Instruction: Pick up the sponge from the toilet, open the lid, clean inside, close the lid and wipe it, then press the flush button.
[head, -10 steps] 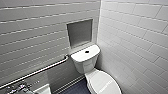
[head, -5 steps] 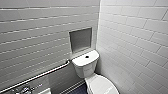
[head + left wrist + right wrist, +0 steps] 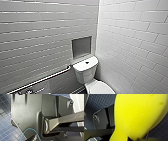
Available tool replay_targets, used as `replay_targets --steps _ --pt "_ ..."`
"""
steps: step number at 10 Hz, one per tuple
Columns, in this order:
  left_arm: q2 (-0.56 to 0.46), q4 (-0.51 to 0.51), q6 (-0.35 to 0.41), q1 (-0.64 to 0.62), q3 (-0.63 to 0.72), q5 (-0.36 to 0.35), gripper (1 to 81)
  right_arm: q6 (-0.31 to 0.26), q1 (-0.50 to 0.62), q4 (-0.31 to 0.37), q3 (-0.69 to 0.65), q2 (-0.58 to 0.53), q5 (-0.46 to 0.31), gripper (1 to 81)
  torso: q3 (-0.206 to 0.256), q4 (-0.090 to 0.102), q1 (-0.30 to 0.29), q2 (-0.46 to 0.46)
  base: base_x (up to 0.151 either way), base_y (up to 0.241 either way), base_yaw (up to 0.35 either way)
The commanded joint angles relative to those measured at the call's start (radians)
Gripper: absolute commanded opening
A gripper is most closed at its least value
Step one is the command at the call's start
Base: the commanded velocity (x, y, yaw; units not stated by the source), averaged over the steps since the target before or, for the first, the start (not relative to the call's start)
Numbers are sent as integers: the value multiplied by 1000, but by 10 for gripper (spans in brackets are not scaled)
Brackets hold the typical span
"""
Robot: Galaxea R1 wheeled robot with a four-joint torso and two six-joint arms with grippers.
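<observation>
Right gripper (image 3: 136, 138) is pinching the sponge (image 3: 137, 115) at its narrow end, so the yellow block is swelling out away from the jaws, its long axis running on from them, and it is hanging over dark blue floor tiles (image 3: 99, 102). As I judge it, the coming move is turning on one thing: the sponge is already riding on the right arm, while the toilet (image 3: 86, 71) is lying ahead of and below the robot. It is sitting in the lower middle of the head frame, against the corner of the tiled walls. Its lid (image 3: 100, 88) is showing at the bottom edge and seems to be lying down over the bowl, the long axis running from the tank toward the lower right. The flush button (image 3: 87, 62) is sitting as a dark dot on the tank top. Above the tank a wall niche (image 3: 81, 47) is opening, and a grab rail (image 3: 42, 78) is slanting off to the lower left. How the left gripper is standing I cannot tell. Compared with a second ago, niche and toilet alike are sitting lower in the head picture, with less of the bowl showing, so the camera is moving, not the toilet.
</observation>
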Motion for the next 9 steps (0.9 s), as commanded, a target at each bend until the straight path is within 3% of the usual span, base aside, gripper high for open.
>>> replay_targets --steps 1,6,8,9 --pt "-3 -11 2 -31 4 84 811 -2 27 0 5 -8 -86 10 -1 0 -62 96 0 0 0" --pt "12 -11 2 -30 -25 65 811 -3 22 -7 -67 42 -88 10 13 0 -176 274 0 0 0" --pt "21 -9 2 -28 -40 67 811 -3 22 -7 -65 44 -88 10 114 0 -226 351 0 0 0" --pt "21 -11 2 -27 -43 65 811 -3 22 -9 -65 46 -88 10 128 0 -245 380 0 0 0"
